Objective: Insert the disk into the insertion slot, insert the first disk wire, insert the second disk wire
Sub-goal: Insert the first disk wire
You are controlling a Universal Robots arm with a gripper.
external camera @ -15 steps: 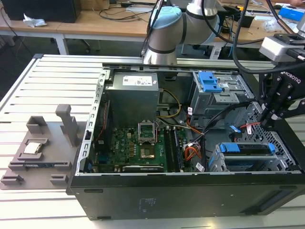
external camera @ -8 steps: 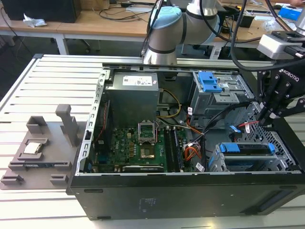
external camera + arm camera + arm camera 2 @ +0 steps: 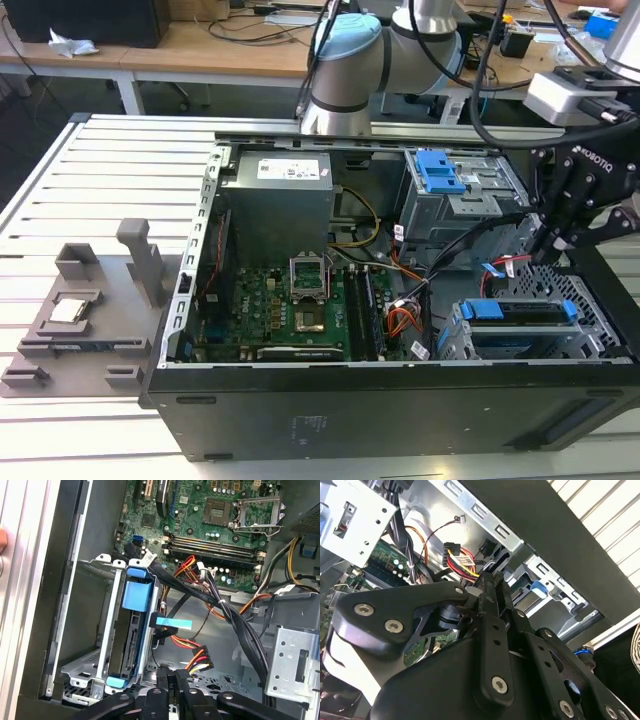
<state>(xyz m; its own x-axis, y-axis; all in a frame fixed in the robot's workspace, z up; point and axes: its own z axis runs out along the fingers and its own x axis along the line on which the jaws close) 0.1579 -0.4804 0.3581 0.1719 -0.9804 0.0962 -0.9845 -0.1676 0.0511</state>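
The disk [image 3: 515,322] sits inside the insertion slot [image 3: 592,300], the perforated grey cage at the exterior view's lower right, with its blue carrier tabs at the mouth. In the first wrist view the disk [image 3: 132,640] stands edge-on in the cage [image 3: 85,625]. Two loose wires hang beside it: a black cable with a blue tab [image 3: 173,624] and a black plug on red, yellow and orange leads [image 3: 200,662]. My gripper [image 3: 556,238] hovers inside the case just behind the cage. Its fingers [image 3: 174,682] are shut, close to the plug, most likely with something thin between them. The plug [image 3: 452,547] lies beyond my gripper [image 3: 490,582].
The open computer case holds a motherboard [image 3: 300,300], a power supply [image 3: 278,200] and a solid grey bay with a blue latch plate [image 3: 438,170]. Cable bundles [image 3: 235,615] cross the space beside the cage. A grey fixture [image 3: 80,310] lies on the slatted table at the exterior view's left.
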